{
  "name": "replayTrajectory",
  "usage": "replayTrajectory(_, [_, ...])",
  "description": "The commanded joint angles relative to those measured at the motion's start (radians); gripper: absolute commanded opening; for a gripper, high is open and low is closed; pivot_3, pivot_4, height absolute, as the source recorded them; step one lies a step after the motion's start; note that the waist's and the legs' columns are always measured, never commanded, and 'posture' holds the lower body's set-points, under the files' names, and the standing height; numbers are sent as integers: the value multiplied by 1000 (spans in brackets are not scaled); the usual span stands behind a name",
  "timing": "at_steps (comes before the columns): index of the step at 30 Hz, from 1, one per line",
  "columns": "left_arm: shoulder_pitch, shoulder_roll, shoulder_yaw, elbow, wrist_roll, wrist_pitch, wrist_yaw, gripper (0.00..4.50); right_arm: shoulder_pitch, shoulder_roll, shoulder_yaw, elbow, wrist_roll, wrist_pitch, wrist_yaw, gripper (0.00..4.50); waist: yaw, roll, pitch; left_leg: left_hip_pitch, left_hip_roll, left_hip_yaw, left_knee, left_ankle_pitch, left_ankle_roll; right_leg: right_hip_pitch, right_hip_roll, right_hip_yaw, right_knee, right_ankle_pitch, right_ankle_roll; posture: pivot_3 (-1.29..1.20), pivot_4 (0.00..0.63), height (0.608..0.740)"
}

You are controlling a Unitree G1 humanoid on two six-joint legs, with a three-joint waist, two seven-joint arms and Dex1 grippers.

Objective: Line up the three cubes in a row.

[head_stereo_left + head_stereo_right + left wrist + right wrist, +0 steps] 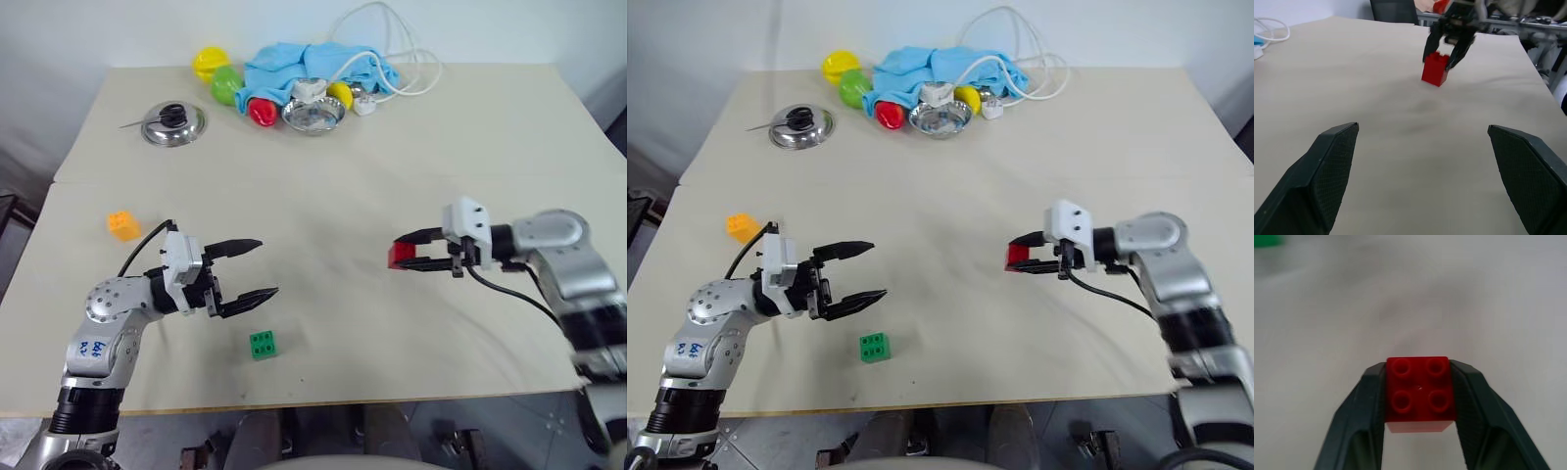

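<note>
My right gripper (403, 253) is shut on the red cube (1420, 391), one finger against each side and the studded top facing the wrist camera. It holds the cube right of the table's middle, at or just above the tabletop. The left gripper (267, 266) stands open at the front left with nothing between its fingers, pointing toward the red cube (1435, 69). The green cube (263, 344) lies on the table just in front of the left gripper, near the front edge. Further left and behind that arm sits the orange-yellow cube (123, 224).
At the back of the table (323, 196) are a steel lid (173, 122), a steel bowl (313, 116), a blue cloth (313, 67), a white cable (397, 59) and round toy fruits in yellow (209, 63), green (226, 84) and red (261, 111).
</note>
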Motion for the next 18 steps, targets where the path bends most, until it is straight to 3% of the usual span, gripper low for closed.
replayTrajectory(1, [28,9,27,-53,-18,2,12,4500,-116,63,17,241,-53,-183,101,1471,1,1,0,-1,0,-1,0,0,0,0,0,-1,0,0,0,0,150,740])
replayTrajectory(5, [68,17,57,-85,-28,17,28,4500,-209,122,28,441,-101,-307,158,1471,4,1,0,-2,0,-3,0,0,0,0,-1,-3,-1,0,-1,0,150,740])
replayTrajectory(9, [95,24,80,-103,-32,25,37,4500,-253,149,49,541,-116,-309,166,1471,3,1,0,-1,0,-6,1,0,0,2,-1,-4,-1,0,-1,0,150,740])
replayTrajectory(15, [124,31,111,-117,-46,43,38,4500,-284,135,14,553,-75,-345,166,3367,3,3,2,-1,1,-6,2,0,-1,2,-1,-3,2,-1,-1,0,150,740])
replayTrajectory(18, [166,42,157,-100,-41,24,42,4500,-222,67,21,433,31,-360,166,4411,5,3,2,-1,1,-6,1,0,-2,1,-1,-4,1,-1,-2,0,150,740])
